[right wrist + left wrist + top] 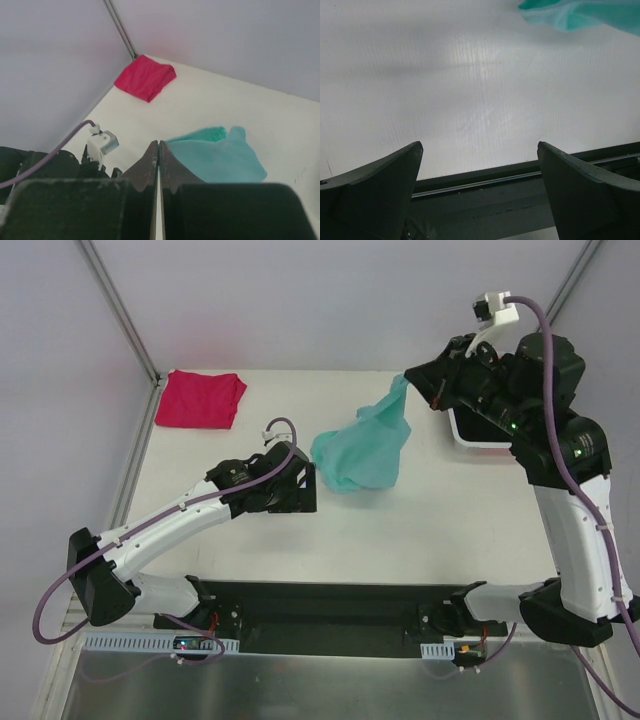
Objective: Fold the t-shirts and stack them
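A teal t-shirt (365,450) hangs in a peak from my right gripper (413,382), its lower part bunched on the white table (420,540). In the right wrist view the jaws of that gripper (158,145) are shut, with the teal cloth (220,157) starting right at their tips. A magenta-pink t-shirt (200,398) lies folded at the far left corner, also visible in the right wrist view (145,77). My left gripper (306,490) stands open just left of the teal shirt's low end, holding nothing. Only a teal corner (585,12) shows above its fingers (385,175).
A white bin with a black inside (480,445) sits at the right, partly under my right arm. Metal frame posts (120,310) run along the back corners. The dark rail of the table's near edge (480,180) lies between my left fingers.
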Controlling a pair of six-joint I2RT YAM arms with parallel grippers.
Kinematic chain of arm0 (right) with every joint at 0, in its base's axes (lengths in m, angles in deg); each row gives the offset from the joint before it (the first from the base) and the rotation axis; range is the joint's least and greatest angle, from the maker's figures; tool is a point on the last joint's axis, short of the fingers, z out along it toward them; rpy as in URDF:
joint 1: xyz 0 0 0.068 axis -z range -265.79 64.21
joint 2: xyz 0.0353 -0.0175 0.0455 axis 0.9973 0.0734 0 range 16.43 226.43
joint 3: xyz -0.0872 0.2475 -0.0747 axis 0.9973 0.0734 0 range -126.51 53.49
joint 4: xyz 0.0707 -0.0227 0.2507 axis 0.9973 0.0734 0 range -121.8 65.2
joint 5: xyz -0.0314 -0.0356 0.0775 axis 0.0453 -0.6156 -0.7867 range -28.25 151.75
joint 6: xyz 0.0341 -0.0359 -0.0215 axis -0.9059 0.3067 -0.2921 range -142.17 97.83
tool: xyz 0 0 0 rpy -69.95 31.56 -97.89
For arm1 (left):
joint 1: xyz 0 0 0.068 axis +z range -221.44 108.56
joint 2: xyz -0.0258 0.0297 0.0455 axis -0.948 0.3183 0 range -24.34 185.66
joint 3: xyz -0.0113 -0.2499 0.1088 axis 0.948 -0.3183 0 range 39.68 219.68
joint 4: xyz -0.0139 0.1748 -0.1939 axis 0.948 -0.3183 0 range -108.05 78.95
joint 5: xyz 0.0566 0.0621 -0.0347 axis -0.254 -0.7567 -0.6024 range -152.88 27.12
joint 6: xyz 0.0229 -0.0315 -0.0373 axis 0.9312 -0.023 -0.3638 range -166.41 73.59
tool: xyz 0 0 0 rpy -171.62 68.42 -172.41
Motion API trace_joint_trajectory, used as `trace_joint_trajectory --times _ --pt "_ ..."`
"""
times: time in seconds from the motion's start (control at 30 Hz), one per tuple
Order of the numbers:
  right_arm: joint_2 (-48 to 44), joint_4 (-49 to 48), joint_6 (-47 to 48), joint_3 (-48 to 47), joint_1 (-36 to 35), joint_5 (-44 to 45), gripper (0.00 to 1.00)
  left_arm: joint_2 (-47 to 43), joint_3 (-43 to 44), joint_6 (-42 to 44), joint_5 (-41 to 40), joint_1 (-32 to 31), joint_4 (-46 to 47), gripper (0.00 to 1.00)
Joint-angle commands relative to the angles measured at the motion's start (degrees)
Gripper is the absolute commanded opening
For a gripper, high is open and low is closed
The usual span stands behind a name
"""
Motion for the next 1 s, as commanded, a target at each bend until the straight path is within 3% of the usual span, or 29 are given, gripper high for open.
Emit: trace_joint_trajectory --times 0.0,0.13,0.37,0.5,0.67,0.87,0.93,0.97 --pt "-1.8 -7.1 -2.0 -4.9 1.4 -4.0 0.01 -0.4 0.3 -0.7 -0.9 -0.7 -1.1 0.99" --pt "-1.4 -4.8 -2.0 -5.0 2.1 -5.7 0.01 -0.5 0.2 -0.9 -0.9 -0.7 -1.1 0.99" --pt "-5.0 -7.7 -2.8 3.8 2.9 -5.8 0.01 0.4 0.3 -0.8 -0.7 -0.7 -1.0 0.99" --pt "-2.2 -4.9 -5.5 -1.4 6.9 0.4 0.01 0.8 0.7 -0.7 -0.8 -0.7 -1.2 0.99" --pt "1.4 -4.6 -7.7 -1.6 12.5 -1.0 0.01 0.2 0.0 -1.0 -1.3 -0.7 -1.0 0.99" --pt "8.0 -12.5 -10.4 -1.2 14.2 -13.1 0.01 -0.8 -1.5 -2.2 -1.0 1.3 -1.2 0.99" --pt "10.6 -14.8 -14.2 -2.5 14.1 -18.2 0.01 -2.6 -3.1 -2.8 1.2 5.2 -0.9 0.99" --pt "11.3 -16.2 -15.5 -3.8 14.1 -21.9 0.01 -3.6 -3.8 -2.2 4.1 11.0 -0.3 0.99"
